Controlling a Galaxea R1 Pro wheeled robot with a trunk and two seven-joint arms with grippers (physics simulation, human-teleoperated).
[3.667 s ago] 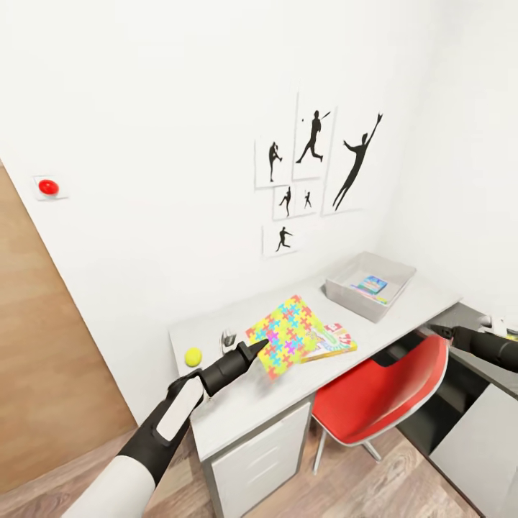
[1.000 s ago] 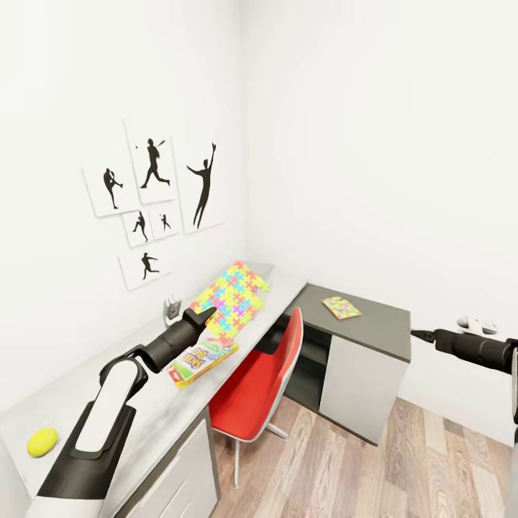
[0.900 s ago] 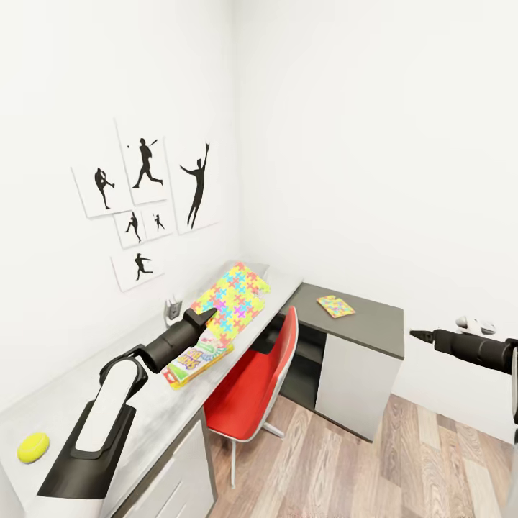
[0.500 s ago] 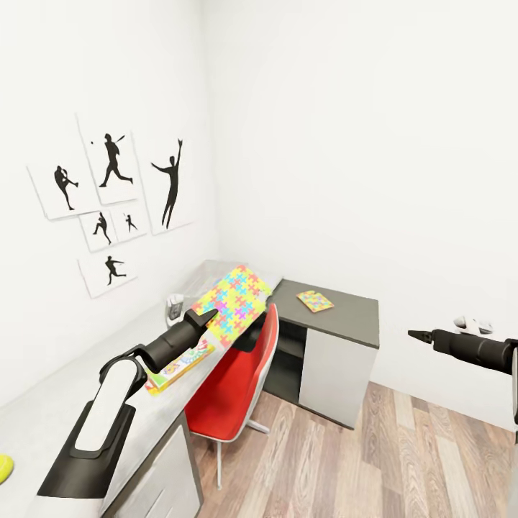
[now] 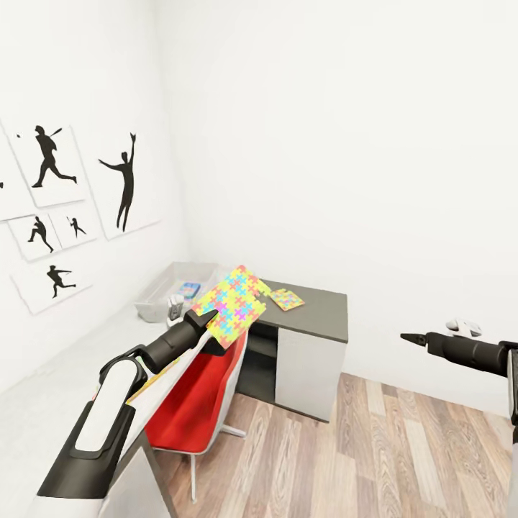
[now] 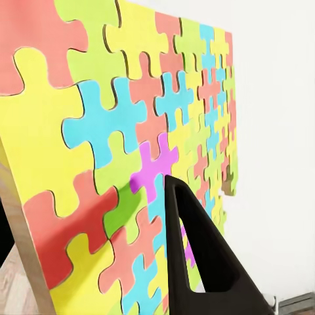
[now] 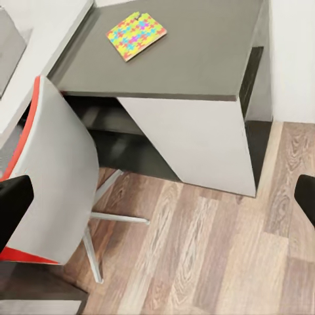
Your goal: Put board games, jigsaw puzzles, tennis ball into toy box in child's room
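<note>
Multicoloured, the large jigsaw puzzle hung at mid-frame, clamped in the left pincer above the red chair. Behind it, upper left, sat the grey toy box; a smaller jigsaw puzzle lay on the dark worktop. Right pincer: spread wide.

The left arm was extended from the lower left toward the frame's centre, and its left gripper was clamped on the jigsaw puzzle. The right arm was held out at the right edge, level, and the right gripper was spread wide open.
</note>
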